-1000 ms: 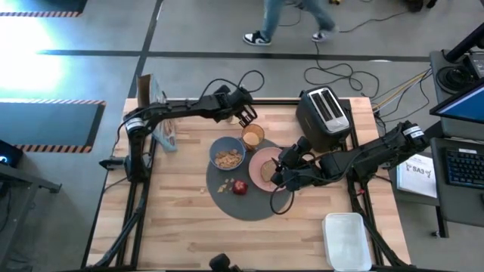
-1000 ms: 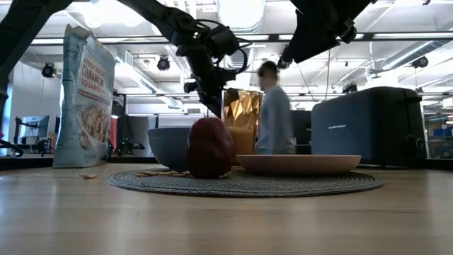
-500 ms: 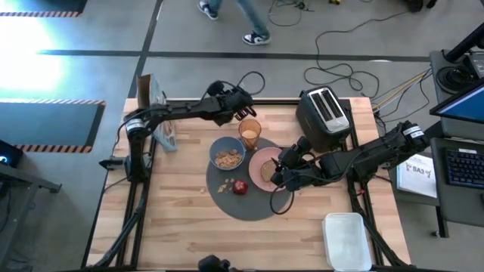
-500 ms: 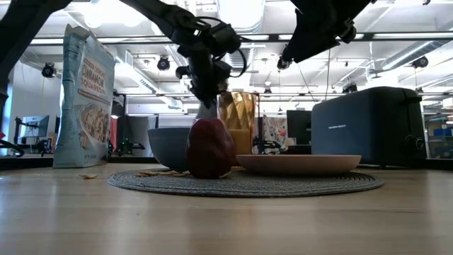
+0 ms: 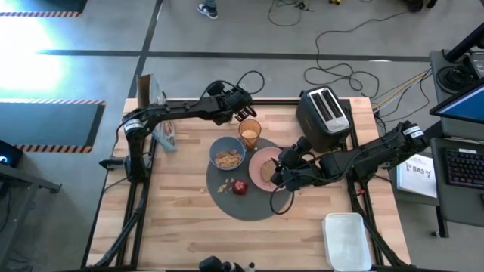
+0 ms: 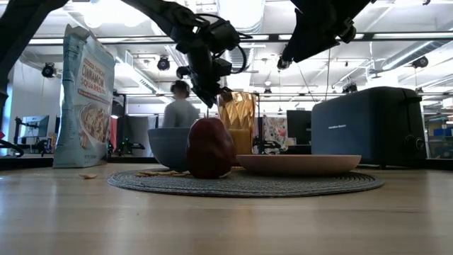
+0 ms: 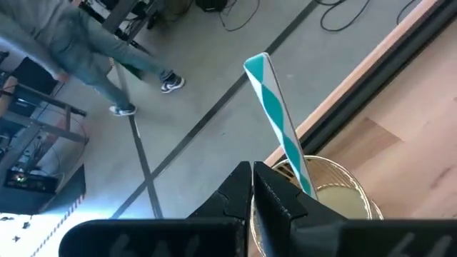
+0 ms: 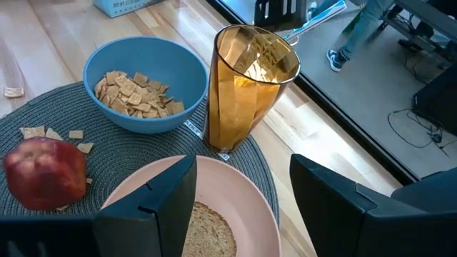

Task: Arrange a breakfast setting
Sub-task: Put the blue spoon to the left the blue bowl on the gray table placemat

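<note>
Hovering over amber tumbler (image 5: 252,134): left gripper (image 5: 245,115), pinched on striped straw (image 7: 278,125) | right gripper (image 5: 278,170) partly open above pink plate (image 5: 265,168)

amber tumbler (image 8: 246,86), blue bowl (image 8: 143,82), teal-and-white striped straw (image 7: 278,128)

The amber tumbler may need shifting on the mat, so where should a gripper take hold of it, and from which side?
Grip the amber tumbler across its faceted wall near mid-height, coming in level from the table's far edge. It stands upright and tall; the blue bowl and pink plate crowd its other sides, and the left gripper with its striped straw hangs above the open rim.
</note>
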Robot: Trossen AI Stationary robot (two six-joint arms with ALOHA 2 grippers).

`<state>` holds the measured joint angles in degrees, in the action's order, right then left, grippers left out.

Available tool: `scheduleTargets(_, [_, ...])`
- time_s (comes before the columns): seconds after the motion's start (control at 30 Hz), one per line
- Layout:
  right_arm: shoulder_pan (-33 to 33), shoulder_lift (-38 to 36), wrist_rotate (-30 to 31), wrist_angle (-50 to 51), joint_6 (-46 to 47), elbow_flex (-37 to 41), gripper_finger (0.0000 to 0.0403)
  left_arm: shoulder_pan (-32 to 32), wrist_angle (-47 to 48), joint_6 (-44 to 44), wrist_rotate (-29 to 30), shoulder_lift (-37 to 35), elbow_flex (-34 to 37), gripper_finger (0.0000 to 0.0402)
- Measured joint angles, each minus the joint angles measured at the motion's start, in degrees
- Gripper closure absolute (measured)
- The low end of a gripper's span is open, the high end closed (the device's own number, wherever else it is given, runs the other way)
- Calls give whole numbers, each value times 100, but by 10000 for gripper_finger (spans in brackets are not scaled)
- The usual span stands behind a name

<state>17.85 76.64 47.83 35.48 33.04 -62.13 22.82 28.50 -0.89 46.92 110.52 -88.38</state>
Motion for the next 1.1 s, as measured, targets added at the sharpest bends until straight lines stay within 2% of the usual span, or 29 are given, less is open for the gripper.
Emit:
scheduleTargets(0.2, [0, 0, 0, -4, 0, -2, 188, -27, -53, -279, -200, -134, 0, 399])
scheduleTargets(0.27, [0, 0, 0, -4, 0, -2, 188, -40, -145, -480, -129, -189, 0, 386])
scheduleTargets(0.4, [0, 0, 0, -22, 0, -2, 188, -23, -266, -693, -216, -203, -4, 324])
scheduleTargets(0.57, [0, 0, 0, -22, 0, -2, 188, 118, -520, -714, -793, -208, -4, 227])
scheduleTargets(0.7, [0, 0, -1, -22, 0, -2, 188, 277, -865, -673, -1294, -203, -4, 185])
scheduleTargets(0.83, [0, 0, 0, -24, 0, -2, 188, 403, -1145, -757, -1533, -129, -2, 181])
scheduleTargets(1.1, [0, 0, -23, -43, 0, -2, 188, 610, -1331, -1121, -1942, 175, 7, 208])
